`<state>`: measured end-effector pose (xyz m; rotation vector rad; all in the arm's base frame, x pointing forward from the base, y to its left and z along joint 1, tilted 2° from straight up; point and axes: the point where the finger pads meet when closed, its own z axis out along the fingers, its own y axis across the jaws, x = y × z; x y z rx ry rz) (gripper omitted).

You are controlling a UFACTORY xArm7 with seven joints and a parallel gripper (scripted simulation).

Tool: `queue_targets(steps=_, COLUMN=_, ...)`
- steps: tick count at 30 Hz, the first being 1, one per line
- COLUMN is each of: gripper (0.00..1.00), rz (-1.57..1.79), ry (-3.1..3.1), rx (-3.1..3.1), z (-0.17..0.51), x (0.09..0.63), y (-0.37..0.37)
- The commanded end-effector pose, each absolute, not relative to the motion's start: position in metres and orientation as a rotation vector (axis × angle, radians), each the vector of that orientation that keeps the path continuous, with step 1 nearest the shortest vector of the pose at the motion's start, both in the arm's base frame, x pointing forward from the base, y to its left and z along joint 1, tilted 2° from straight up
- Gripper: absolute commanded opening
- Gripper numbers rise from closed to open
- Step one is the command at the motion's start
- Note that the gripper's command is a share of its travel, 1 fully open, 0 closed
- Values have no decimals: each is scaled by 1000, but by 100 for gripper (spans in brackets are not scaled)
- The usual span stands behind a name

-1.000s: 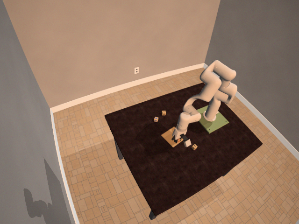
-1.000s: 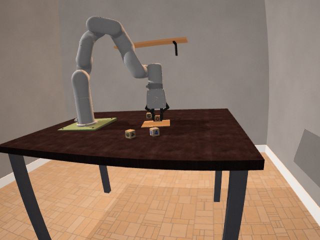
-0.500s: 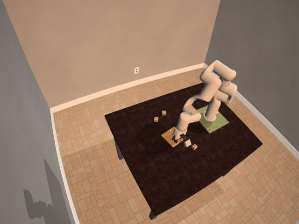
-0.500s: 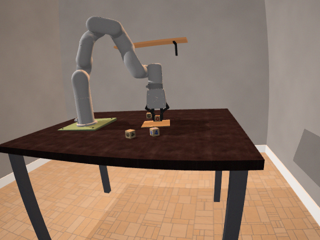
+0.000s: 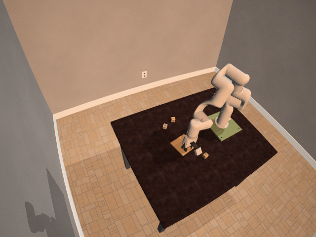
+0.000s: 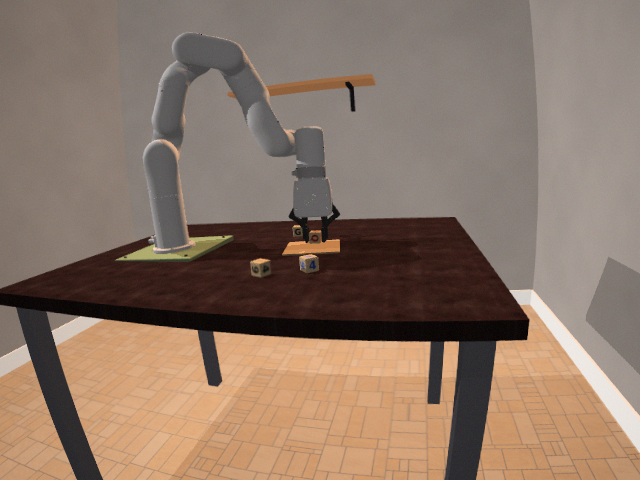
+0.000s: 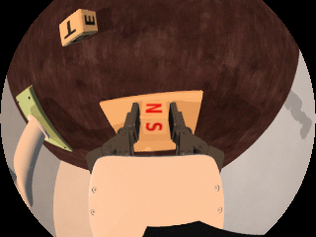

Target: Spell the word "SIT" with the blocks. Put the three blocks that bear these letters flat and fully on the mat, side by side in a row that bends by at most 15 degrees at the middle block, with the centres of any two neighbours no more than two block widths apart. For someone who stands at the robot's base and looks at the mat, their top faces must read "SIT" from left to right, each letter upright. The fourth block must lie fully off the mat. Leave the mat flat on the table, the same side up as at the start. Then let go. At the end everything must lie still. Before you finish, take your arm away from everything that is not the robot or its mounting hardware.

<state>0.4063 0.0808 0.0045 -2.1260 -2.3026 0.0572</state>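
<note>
The gripper point(image 5: 184, 148) point(image 6: 315, 239) point(image 7: 154, 110) stands part-open around the red-lettered block point(image 5: 189, 148) point(image 6: 315, 237) point(image 7: 153, 125), which sits on the mat point(image 5: 177, 143) point(image 6: 331, 247) point(image 7: 193, 100); an off-centre lift could drag a finger against it, twisting its letter.

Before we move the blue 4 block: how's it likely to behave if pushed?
The 4 block looks like a rigid cube, so it should hold its shape. Flat faces on the table suggest sliding over rolling. Its squat build makes tipping seem unlikely.
</note>
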Motion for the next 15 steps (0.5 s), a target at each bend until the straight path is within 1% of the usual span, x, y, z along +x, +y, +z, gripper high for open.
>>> queue_targets(steps=1, gripper=43, rz=52, ry=-2304, rx=-2128, z=6, x=408, y=81)
queue_targets(steps=2, gripper=43, rz=52, ry=-2304, rx=-2128, z=6, x=408, y=81)
queue_targets(steps=3, gripper=47, rz=52, ry=-2304, rx=-2128, z=6, x=408, y=81)
queue_targets(steps=15, gripper=47, rz=52, ry=-2304, rx=-2127, z=8, x=408, y=81)
